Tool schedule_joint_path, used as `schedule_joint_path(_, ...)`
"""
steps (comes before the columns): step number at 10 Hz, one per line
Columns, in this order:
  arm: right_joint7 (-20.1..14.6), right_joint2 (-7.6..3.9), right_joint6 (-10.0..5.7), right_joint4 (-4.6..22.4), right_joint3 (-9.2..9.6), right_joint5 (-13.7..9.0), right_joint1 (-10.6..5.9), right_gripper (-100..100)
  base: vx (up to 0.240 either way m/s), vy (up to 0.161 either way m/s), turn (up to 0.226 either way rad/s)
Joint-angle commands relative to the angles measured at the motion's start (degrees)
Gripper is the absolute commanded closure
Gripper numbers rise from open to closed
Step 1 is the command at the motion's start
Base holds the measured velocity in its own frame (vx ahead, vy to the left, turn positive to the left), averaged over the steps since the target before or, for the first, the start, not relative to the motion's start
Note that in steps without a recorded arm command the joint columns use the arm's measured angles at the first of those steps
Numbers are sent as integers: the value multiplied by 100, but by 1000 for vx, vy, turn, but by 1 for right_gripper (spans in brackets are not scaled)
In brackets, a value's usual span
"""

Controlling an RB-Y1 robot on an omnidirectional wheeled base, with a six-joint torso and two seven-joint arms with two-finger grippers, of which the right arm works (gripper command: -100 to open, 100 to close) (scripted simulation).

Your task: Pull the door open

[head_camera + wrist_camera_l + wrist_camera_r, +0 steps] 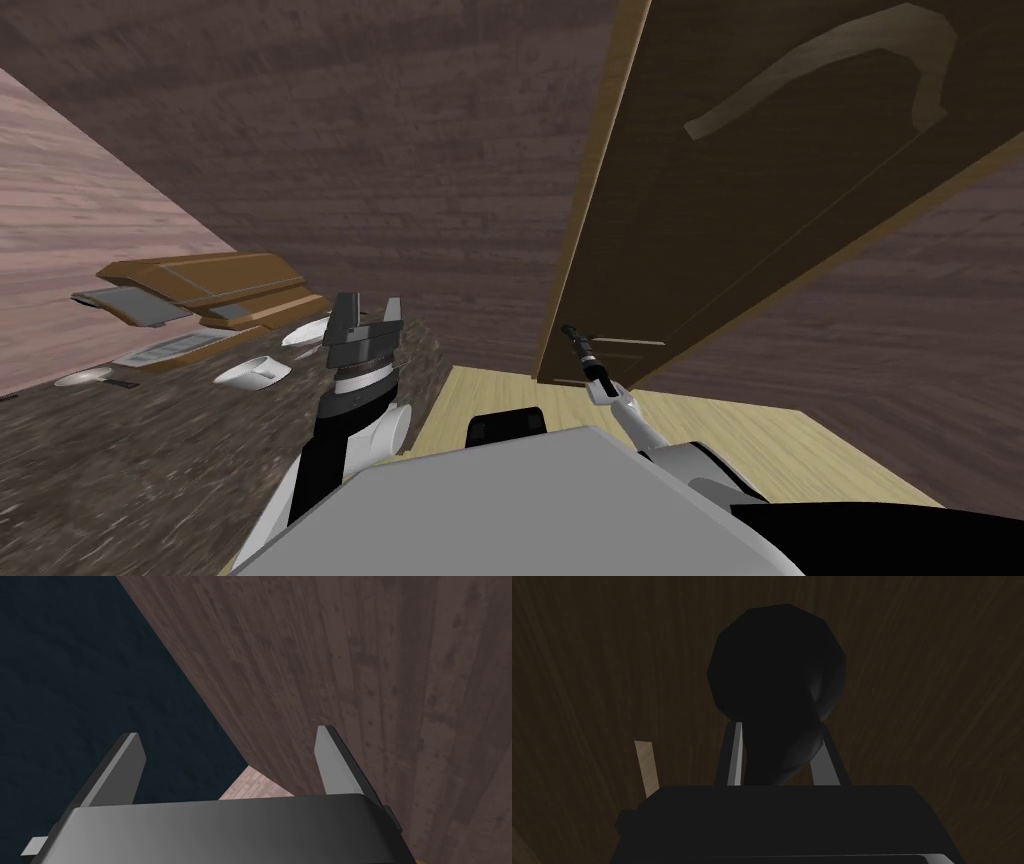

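Observation:
The brown door slants up the right of the head view, with a pale curved lever shape on its face. My right gripper reaches to the door near its edge. In the right wrist view a dark rounded handle stands out from the dim brown door, and my right gripper is shut on its neck, with the fingers pressing both sides. My left gripper is held up in front of my chest, open and with nothing between its fingers.
A brown cabinet-like piece and some white objects lie at the left over a dark speckled surface. Pale wooden floor runs below the door. Dark wood-grain walls close in behind.

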Motion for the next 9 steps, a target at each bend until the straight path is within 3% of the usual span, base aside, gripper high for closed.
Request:
schedule_joint_path(1, -104, -75, -87, 0, 88, 28, 89, 100, -163, -54, 115)
schedule_joint_path(7, -541, -407, -418, -95, 432, 124, 373, 100, -213, -70, 127)
schedule_joint_path(8, -495, -341, -355, -148, 427, 124, 359, 100, -90, -17, 33)
schedule_joint_path(9, -624, -442, -508, -165, 539, 150, 484, 100, -162, -23, 143)
